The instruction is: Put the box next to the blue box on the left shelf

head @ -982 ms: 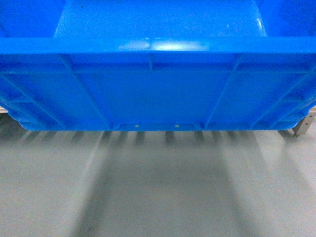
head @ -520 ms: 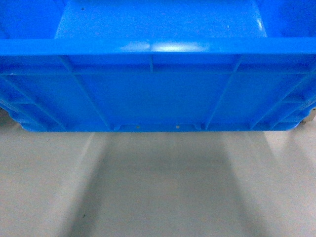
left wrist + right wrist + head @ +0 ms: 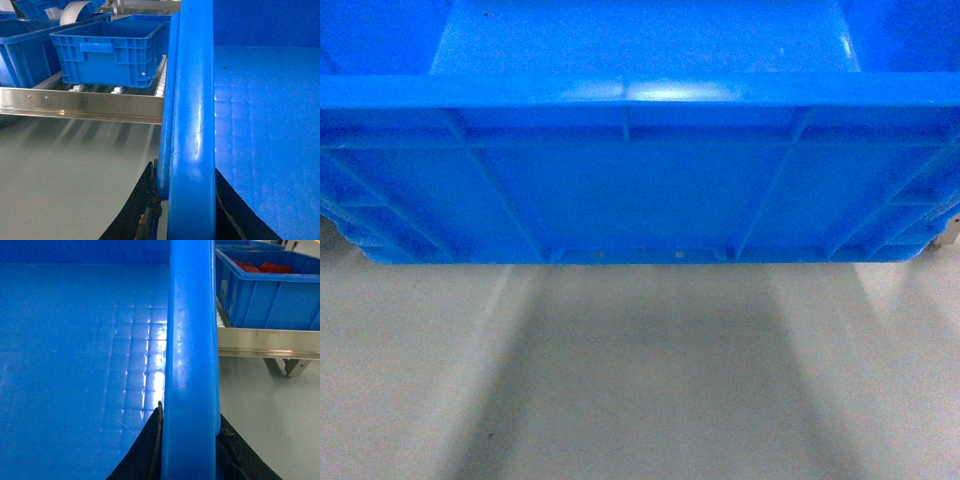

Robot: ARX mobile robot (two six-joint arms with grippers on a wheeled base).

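Left gripper [image 3: 186, 210] clamped box [image 3: 640, 180] left rim; shelf [image 3: 80, 105] rail just beyond, smaller blue crate [image 3: 110, 55] sitting on rollers. Box carried above floor, not yet on shelf. Right gripper [image 3: 189, 440] clamped right rim. Risk: box bottom striking rail if too low; corner bumping crate if approach drifted left.

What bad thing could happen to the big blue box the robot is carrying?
1. The box fills the head view, so the robot barely sees ahead and might bump the shelf rail.
2. The left gripper and right gripper each pinch only the rim, so a jolt might let the box slip or tilt.
3. A smaller blue crate already sits on the rollers; pushed in carelessly, the box could knock it.
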